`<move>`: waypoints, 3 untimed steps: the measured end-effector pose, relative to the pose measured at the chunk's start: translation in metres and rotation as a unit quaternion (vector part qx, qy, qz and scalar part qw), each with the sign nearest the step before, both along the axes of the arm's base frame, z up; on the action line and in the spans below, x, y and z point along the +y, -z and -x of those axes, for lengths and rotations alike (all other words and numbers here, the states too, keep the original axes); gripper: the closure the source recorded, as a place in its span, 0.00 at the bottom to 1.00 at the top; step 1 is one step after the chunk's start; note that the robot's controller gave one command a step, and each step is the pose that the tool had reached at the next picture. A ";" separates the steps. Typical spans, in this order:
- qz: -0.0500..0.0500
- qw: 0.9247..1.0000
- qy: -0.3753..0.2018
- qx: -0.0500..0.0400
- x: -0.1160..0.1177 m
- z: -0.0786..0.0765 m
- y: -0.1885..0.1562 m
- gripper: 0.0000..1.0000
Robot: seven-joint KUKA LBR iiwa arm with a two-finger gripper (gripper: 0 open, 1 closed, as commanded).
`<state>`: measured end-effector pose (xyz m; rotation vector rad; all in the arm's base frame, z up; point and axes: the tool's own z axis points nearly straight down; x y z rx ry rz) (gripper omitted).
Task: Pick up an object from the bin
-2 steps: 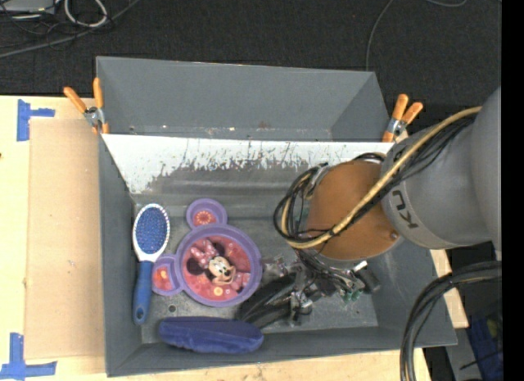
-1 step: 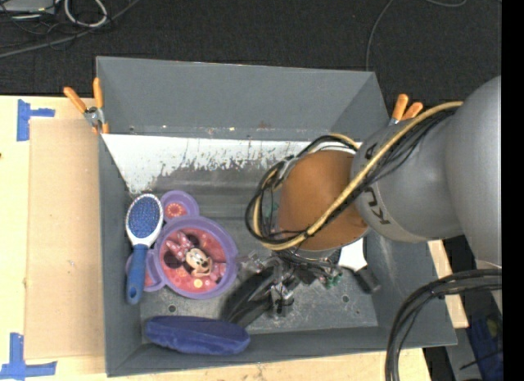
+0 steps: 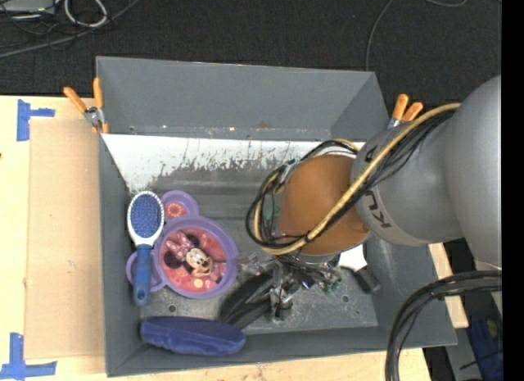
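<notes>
Low at mid-right of the grey metal bin (image 3: 237,101), your gripper (image 3: 282,288) sits among long black plastic pieces (image 3: 246,301) (hard to tell apart). Can't tell if it's open, closed or holding anything. To its left: round purple cartoon-mouse bowl (image 3: 196,258), blue oval hairbrush (image 3: 146,219), dark-blue fabric pad (image 3: 192,336).

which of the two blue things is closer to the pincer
The dark blue oblong along the bin's near wall; its right end lies close to the pincer. The blue hairbrush sits farther off, by the left wall.
</notes>
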<state>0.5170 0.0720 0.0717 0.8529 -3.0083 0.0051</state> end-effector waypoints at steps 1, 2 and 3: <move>0.005 1.000 -0.002 0.008 0.009 0.000 -0.067 1.00; 0.007 1.000 0.007 0.008 0.009 0.000 -0.054 1.00; 0.000 0.996 -0.091 0.004 0.021 -0.008 0.002 1.00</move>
